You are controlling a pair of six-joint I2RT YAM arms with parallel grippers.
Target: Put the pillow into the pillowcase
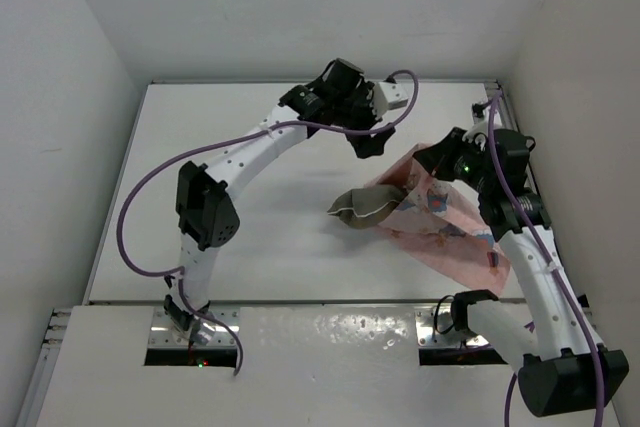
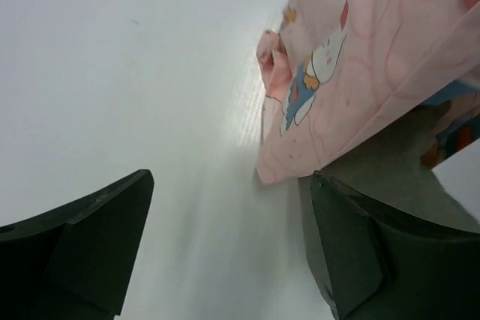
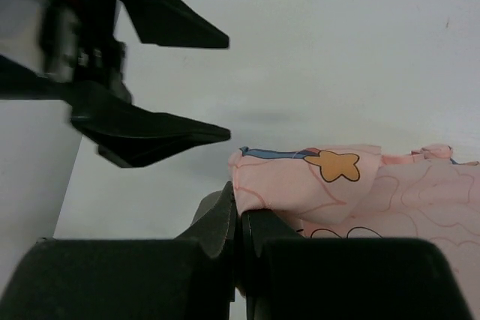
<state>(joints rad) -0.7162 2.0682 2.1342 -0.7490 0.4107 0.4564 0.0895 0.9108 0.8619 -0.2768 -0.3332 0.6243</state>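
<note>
The pink printed pillowcase (image 1: 445,222) lies on the right half of the table, its far edge lifted. The olive-brown pillow (image 1: 362,209) sticks out of its left opening, about half covered. My right gripper (image 3: 240,211) is shut on the pillowcase's edge (image 3: 285,177) and holds it raised; in the top view this gripper (image 1: 432,161) is at the case's far corner. My left gripper (image 1: 372,139) is open and empty, just beyond the case's far left corner. In the left wrist view the case (image 2: 360,65) hangs past my right fingertip (image 2: 352,230); the pillow is not clear there.
The white table (image 1: 250,217) is walled by white panels at left, back and right. The left arm's purple cable (image 1: 150,187) loops over the table's left side. The left gripper's fingers (image 3: 157,133) show above the case in the right wrist view.
</note>
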